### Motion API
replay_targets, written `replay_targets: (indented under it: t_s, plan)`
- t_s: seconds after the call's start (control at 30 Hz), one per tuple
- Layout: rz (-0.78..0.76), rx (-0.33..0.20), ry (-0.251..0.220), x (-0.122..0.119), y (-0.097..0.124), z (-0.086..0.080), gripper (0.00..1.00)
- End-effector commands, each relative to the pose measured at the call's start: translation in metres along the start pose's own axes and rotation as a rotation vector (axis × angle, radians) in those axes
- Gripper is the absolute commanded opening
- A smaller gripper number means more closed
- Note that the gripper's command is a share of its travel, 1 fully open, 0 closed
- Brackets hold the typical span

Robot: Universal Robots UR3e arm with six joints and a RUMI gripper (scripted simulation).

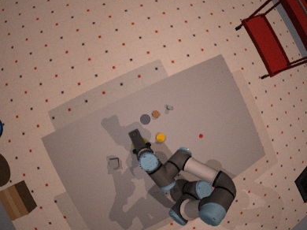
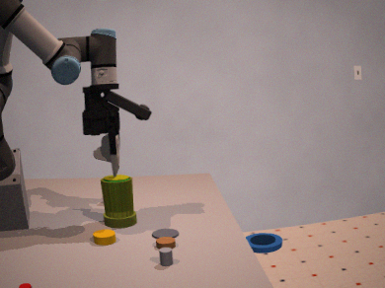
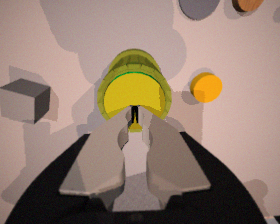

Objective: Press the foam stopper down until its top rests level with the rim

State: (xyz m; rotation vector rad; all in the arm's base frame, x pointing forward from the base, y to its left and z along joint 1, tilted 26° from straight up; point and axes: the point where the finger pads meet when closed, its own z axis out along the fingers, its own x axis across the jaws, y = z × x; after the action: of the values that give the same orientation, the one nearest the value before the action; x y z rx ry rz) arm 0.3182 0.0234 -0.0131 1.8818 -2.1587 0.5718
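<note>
Yellow foam stopper (image 3: 134, 96) fills the mouth of the upright olive jar (image 2: 117, 203). Directly above the jar, the tool (image 2: 115, 170) points down, closed and empty, tips at the stopper's top.

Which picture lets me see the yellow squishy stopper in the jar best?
The wrist view: the stopper fills the jar's mouth right under the shut gripper. The exterior view shows only its thin top edge. In the top view the arm hides it.
</note>
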Motion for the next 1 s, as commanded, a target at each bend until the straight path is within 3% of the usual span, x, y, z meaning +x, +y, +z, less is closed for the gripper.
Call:
replay_targets:
  t_s: [0.0, 0.97]
  plan:
    - [0.001, 0.002, -0.001, 0.000, -0.001, 0.000, 0.00]
    - [0.001, 0.002, -0.001, 0.000, -0.001, 0.013, 0.00]
